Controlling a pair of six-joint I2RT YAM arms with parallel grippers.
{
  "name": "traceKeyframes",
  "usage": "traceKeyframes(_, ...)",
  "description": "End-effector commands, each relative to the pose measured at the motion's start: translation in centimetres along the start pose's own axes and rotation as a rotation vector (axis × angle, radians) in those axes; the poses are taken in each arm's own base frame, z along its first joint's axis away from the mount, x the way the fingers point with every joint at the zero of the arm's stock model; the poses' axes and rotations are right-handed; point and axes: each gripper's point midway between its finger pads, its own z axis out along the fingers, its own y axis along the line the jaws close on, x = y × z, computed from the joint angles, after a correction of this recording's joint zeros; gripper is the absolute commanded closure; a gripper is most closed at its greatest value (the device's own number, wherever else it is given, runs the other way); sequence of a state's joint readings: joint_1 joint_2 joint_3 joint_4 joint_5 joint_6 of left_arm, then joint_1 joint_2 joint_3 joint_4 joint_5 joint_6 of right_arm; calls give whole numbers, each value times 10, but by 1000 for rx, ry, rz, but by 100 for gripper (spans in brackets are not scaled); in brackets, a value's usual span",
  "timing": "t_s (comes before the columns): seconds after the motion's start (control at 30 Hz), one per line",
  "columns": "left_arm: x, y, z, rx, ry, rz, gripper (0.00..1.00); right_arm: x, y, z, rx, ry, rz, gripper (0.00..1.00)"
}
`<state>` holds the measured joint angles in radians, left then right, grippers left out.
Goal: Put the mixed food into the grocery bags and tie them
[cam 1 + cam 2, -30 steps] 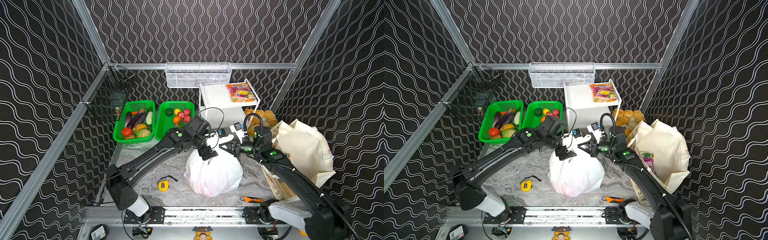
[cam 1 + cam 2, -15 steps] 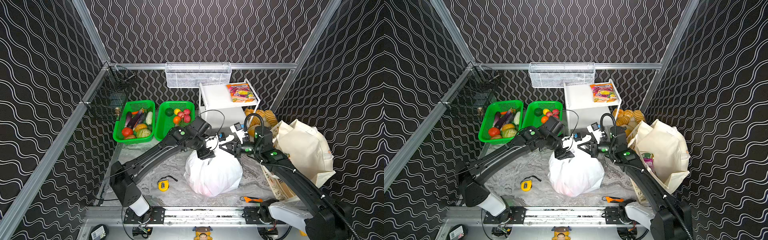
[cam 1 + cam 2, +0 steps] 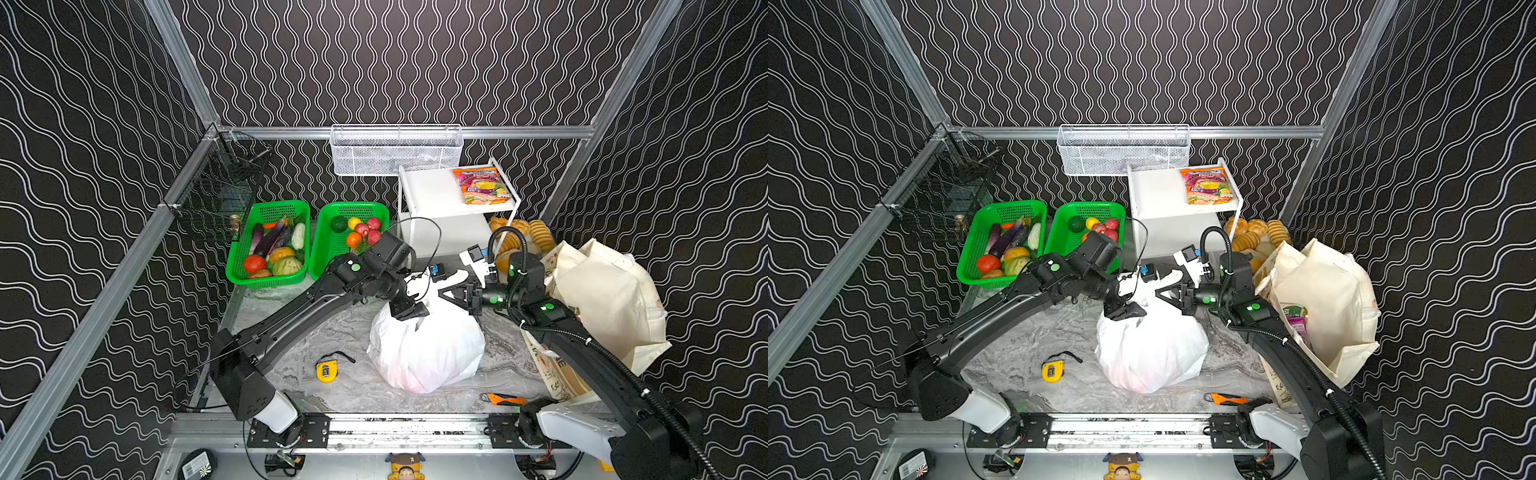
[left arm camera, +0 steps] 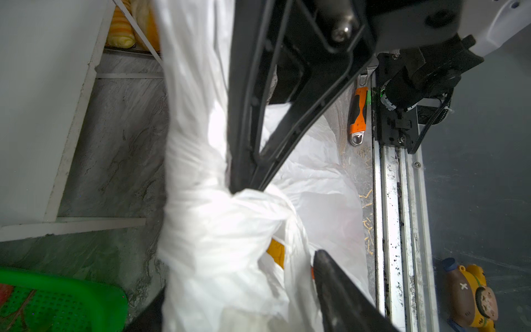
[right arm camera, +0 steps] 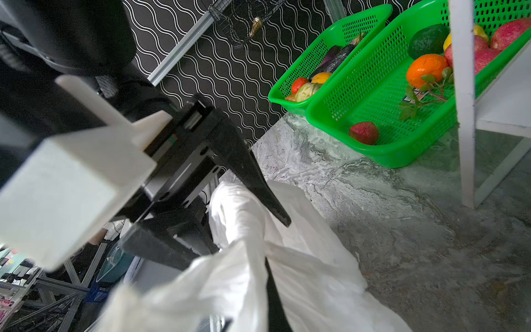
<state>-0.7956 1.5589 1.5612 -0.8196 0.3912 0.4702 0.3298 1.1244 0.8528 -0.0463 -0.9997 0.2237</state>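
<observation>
White plastic bag (image 3: 428, 353) sits clear of table (image 3: 353, 388) edges.

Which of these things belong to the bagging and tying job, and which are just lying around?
Job: white plastic bag, cream tote, purple packet in the tote, left gripper, right gripper.
Lying about: yellow tape measure, orange-handled tool, white wire basket, small figurine.
</observation>
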Motion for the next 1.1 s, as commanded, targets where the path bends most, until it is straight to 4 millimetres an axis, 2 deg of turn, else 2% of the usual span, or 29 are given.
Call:
traceKeyframes(0.0,-7,0,2,18,-35,-23,49,-4,3,0,-13,-10,-30,96)
traceKeyframes(0.1,-8,2,4,15,-40,-38,59,-4,4,0,-18,-11,-30,96)
traceKeyframes(0.33,-3,4,10,15,-14,-46,69,-3,5,0,-22,-10,-30,96)
traceKeyframes(0.53,-2,9,13,-7,-2,-50,88,-1,6,-1,-24,-3,-31,92)
traceKeyframes(0.6,-4,10,12,-13,-13,-50,93,3,4,-1,-20,5,-29,85)
traceKeyframes(0.67,-7,12,10,-29,-36,-50,97,8,1,-1,-5,15,-27,69)
traceKeyframes(0.77,-11,14,6,-56,-72,-50,100,18,-3,-2,13,34,-32,53)
traceKeyframes(0.83,-12,15,3,-78,-95,-52,100,24,-9,-2,37,44,-27,47)
traceKeyframes(0.9,-15,18,0,-100,-119,-57,100,30,-12,-2,43,56,-16,46)
traceKeyframes(0.97,-16,21,-3,-131,-136,-71,100,34,-9,-1,16,73,-8,49)
traceKeyframes(1.0,-16,25,-3,-155,-145,-85,100,35,-4,-1,-14,81,-2,53)
traceKeyframes(1.07,-18,30,-6,-189,-173,-98,100,37,4,-1,-60,88,12,68)
